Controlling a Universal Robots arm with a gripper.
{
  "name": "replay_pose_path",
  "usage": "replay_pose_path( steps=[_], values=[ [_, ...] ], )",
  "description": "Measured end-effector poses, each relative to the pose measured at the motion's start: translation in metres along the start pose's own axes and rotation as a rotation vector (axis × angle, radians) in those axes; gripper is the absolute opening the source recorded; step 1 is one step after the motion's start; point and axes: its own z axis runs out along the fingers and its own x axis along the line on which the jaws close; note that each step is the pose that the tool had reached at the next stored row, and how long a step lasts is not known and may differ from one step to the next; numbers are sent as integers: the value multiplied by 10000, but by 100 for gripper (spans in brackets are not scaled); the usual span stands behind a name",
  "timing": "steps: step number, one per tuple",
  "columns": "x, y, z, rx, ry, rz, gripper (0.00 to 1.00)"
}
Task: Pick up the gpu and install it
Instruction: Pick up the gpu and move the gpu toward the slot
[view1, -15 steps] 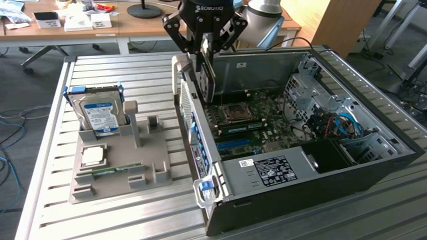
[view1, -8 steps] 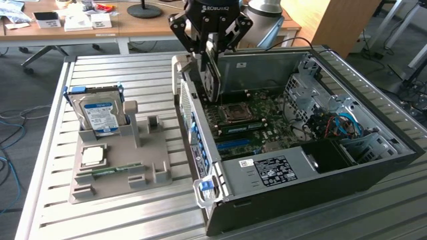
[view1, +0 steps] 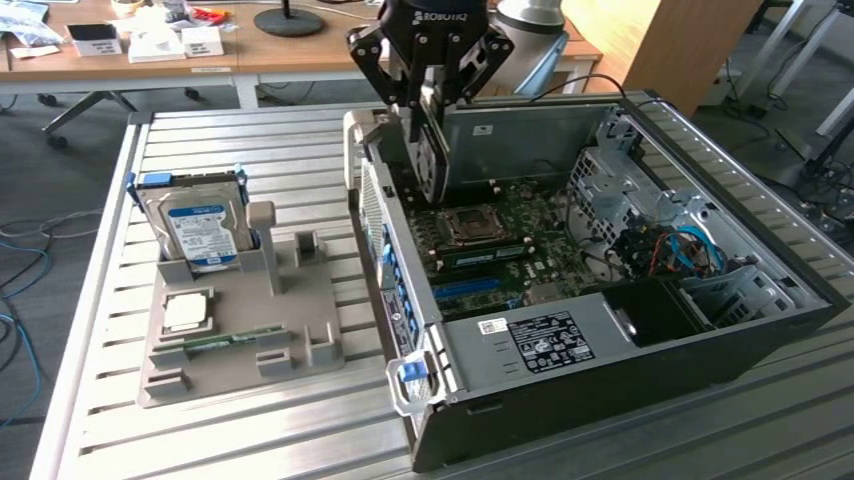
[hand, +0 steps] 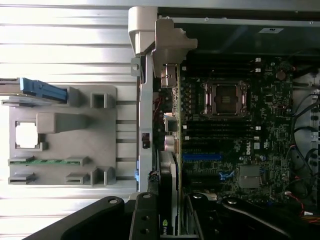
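The gpu (view1: 430, 150) is a thin dark card hanging on edge over the open computer case (view1: 747, 270), close to the case's rear wall on the exterior view's left. My gripper (view1: 430, 95) is shut on its upper edge, one finger on each face. The card's lower end hovers well above the motherboard (view1: 534, 240), near the CPU socket (view1: 470, 228). In the wrist view the gpu (hand: 167, 195) shows edge-on between my gripper's (hand: 170, 220) fingers, pointing along the rear wall beside the motherboard (hand: 235, 125). A blue slot (hand: 202, 156) lies just beside it.
A grey parts holder (view1: 307, 300) stands on the slatted table at the exterior view's left, carrying a hard drive (view1: 200, 228), a processor chip (view1: 184, 310) and a green memory stick (view1: 227, 340). Inside the case sit a power supply (view1: 541, 342), drive cages and cables (view1: 667, 250).
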Motion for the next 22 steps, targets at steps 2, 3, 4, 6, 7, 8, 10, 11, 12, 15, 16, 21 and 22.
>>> replay_pose_path(
  steps=[2, 3, 4, 6, 7, 8, 10, 11, 12, 15, 16, 21, 22],
  values=[
    [-26, 1, 1, -1, 0, 0, 27],
    [-39, 1, 1, -2, 0, 0, 27],
    [-52, 1, 1, -2, 0, 1, 27],
    [-79, 2, 2, -5, 0, 1, 27],
    [-93, 2, 2, -6, 0, 1, 27],
    [-107, 3, 2, -7, 0, 1, 27],
    [-133, 3, 3, -10, 0, 1, 27],
    [-147, 3, 4, -11, 0, 0, 27],
    [-159, 4, 4, -12, 0, 1, 27],
    [-200, 4, 4, -15, 1, 0, 27],
    [-215, 5, 5, -16, 1, 1, 27],
    [-295, 7, 7, -24, 1, 2, 27],
    [-313, 7, 7, -25, 0, 1, 27]
  ],
)
